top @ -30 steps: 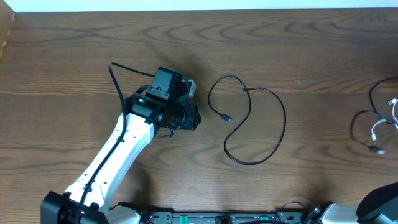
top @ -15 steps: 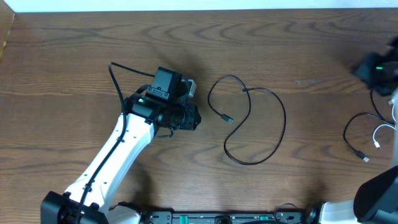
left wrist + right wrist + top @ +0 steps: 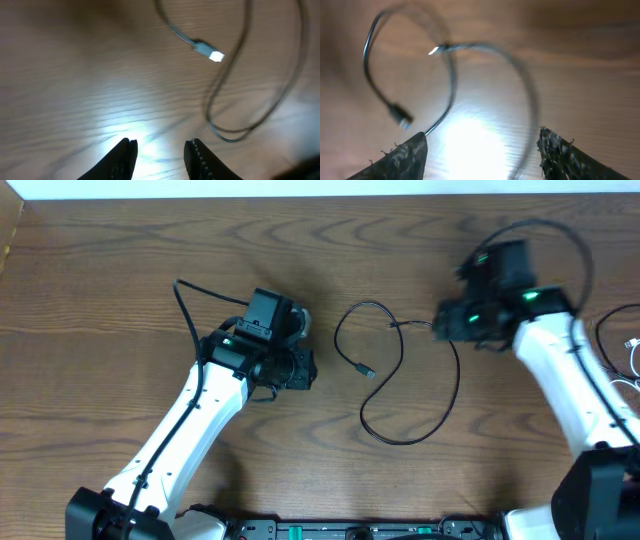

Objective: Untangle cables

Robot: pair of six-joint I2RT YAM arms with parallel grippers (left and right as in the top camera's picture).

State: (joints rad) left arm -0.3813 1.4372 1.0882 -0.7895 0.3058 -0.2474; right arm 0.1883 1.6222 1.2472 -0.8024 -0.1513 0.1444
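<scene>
cable (image 3: 457, 380), black, lies looped at the middle of the table (image 3: 120, 240); more cables (image 3: 631, 344) sit at its right edge. right gripper (image 3: 482, 137) hovers above the loop's upper bend, spread wide, empty. left gripper (image 3: 159, 150), slightly parted, holds nothing. step: approach. next: descend and pinch a single strand.

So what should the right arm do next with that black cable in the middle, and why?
Probably ease the right gripper down onto the black cable at its crossing, then close. The gripper is open and empty just beside that spot, and the cable lies loose on the table, looped over itself there.
</scene>
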